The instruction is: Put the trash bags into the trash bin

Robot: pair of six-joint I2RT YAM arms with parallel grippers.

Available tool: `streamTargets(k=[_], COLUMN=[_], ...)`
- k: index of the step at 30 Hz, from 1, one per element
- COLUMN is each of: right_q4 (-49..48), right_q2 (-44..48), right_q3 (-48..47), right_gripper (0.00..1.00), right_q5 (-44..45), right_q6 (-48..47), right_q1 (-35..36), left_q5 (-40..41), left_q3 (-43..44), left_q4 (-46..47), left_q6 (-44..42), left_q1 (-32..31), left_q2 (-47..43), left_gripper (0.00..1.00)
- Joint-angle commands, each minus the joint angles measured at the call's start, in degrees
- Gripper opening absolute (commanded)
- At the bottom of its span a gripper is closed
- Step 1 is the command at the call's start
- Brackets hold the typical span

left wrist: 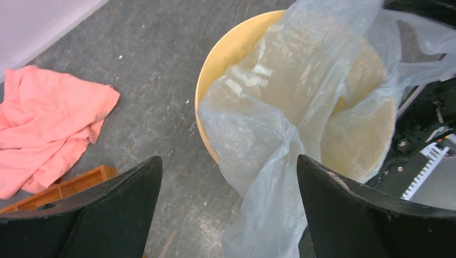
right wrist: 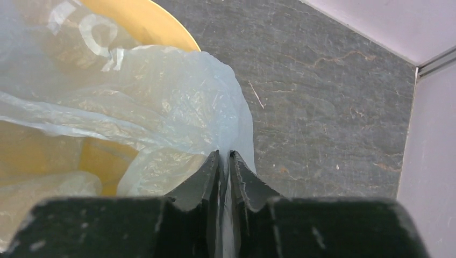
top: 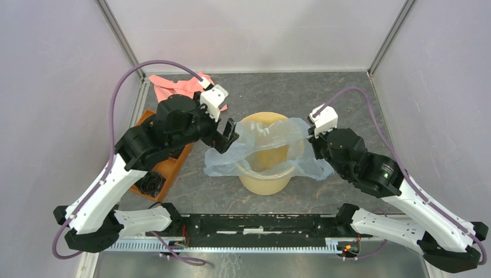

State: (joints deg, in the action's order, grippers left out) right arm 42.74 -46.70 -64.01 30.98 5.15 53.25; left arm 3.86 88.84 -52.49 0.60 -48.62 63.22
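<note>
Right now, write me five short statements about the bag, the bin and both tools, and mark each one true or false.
1. The right tool is shut on the edge of the trash bag. True.
2. The left tool is clamped on the trash bag too. False: its jaws stand wide open and grip nothing.
3. The trash bag is draped across the mouth of the trash bin and spills over the rim. True.
4. The pink cloth lies inside the trash bin. False: it lies on the table at the far left corner.
5. The orange tray sits to the right of the trash bin. False: it is on the left, partly under the left arm.
</note>
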Motion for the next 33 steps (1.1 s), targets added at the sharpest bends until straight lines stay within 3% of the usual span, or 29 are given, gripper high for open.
streamTargets(k=[1, 5, 10, 13, 18, 23, 30, 33], right_q4=[-4.80, -7.15, -7.92, -8.49, -8.36, -8.15, -8.09, -8.12], right_q2=[-1.37, -2.34, -4.08, -4.02, -3.40, -2.85, -1.65, -2.04], right_q3=[-3.60, -4.85, -7.59, -7.69, -7.80, -7.25, -6.06, -5.74], right_gripper=[0.13, 0.03, 0.01, 0.01, 0.02, 0.02, 0.04, 0.03], right_q5=[1.39, -1.30, -3.55, -3.65, -2.69, -2.70, -1.87, -1.80], right_q6=[-1.44, -0.48, 0.61, 1.02, 1.54, 1.65, 1.56, 1.26], right_q1=[0.27, 0.20, 0.26, 0.20, 0.16, 0.16, 0.18, 0.18], left_q5=[-7.92, -13.48, -17.22, -8.65, 11.37, 18.50, 29.26, 34.07], left_q3=[1.02, -0.44, -1.18, -2.01, -3.68, -5.47, -8.64, -8.95], left_q4=[3.12, 3.02, 6.96, 7.11, 5.17, 5.83, 4.04, 3.29], left_q6=[-2.23, -2.17, -4.21, -6.33, -9.99, -8.14, -3.53, -2.28], left_q1=[0.11, 0.11, -0.92, -5.76, -20.19, -22.15, -24.27, -24.29], left_q2=[-1.57, -0.21, -0.35, 1.03, 5.66, 5.83, 6.98, 6.96], left_gripper=[1.00, 1.00, 1.00, 1.00, 1.00, 0.90, 0.66, 0.62])
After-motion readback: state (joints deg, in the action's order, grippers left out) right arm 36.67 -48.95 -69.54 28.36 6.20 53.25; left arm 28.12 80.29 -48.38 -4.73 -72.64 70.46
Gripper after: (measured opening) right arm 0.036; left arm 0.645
